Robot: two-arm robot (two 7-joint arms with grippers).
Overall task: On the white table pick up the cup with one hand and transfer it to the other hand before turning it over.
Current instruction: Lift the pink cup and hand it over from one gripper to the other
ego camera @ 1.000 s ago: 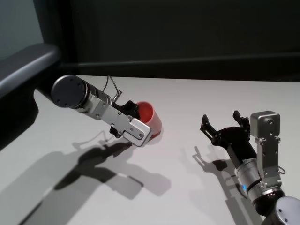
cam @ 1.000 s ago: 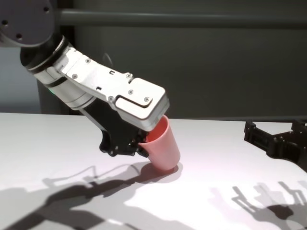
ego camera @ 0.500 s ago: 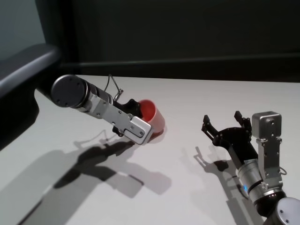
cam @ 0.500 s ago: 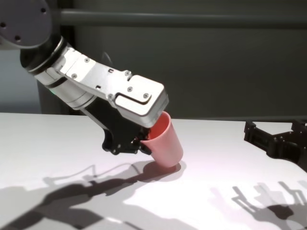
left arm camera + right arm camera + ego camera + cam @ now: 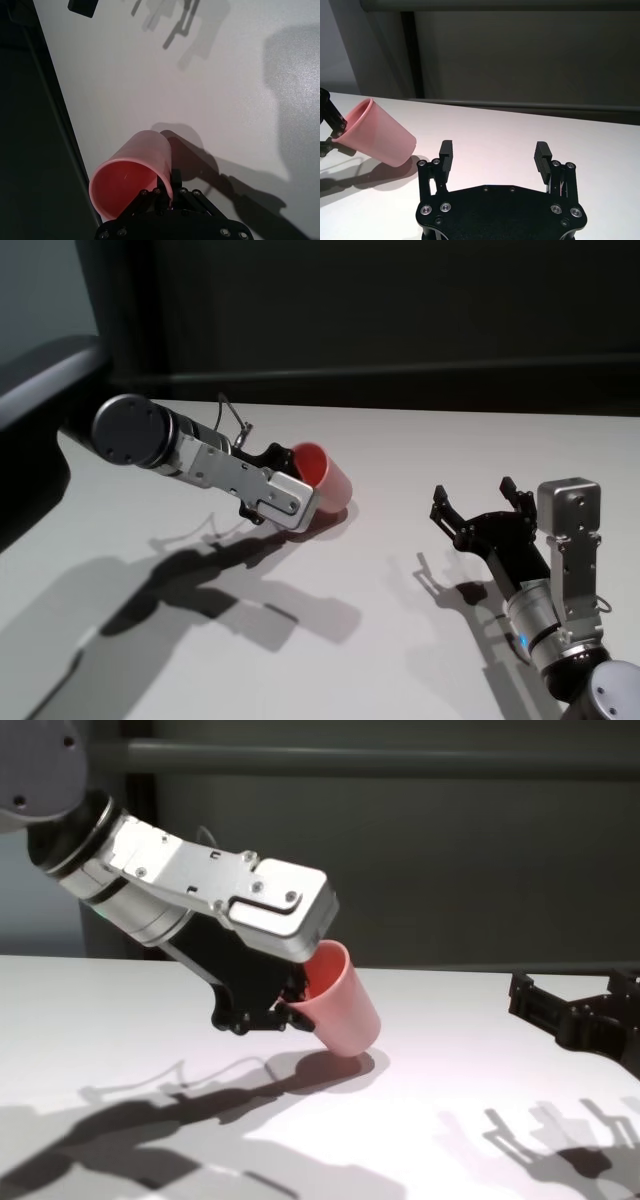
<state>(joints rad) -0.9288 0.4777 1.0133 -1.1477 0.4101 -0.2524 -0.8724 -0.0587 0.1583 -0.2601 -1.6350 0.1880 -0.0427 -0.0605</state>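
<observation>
The pink cup [image 5: 345, 1005] hangs tilted, its mouth toward my left arm and its narrow base just over the white table [image 5: 100, 1010]. My left gripper [image 5: 300, 995] is shut on the cup's rim, one finger inside the mouth and one outside. The head view has the cup [image 5: 325, 480] left of centre with the left gripper [image 5: 290, 472] on its rim. The left wrist view looks into the cup [image 5: 135, 170] above the gripper [image 5: 165, 187]. My right gripper [image 5: 473, 492] stands open and empty over the table, to the right of the cup [image 5: 380, 137] and apart from it.
A dark wall and ledge [image 5: 400, 370] run behind the table's far edge. A dark grey curved body part [image 5: 40, 370] fills the head view's left edge. Arm shadows lie on the table [image 5: 400, 440] in front of the cup.
The left arm has drawn up and a little leftward, tilting the cup further and raising its base off the table. The right gripper has stayed in place, open.
</observation>
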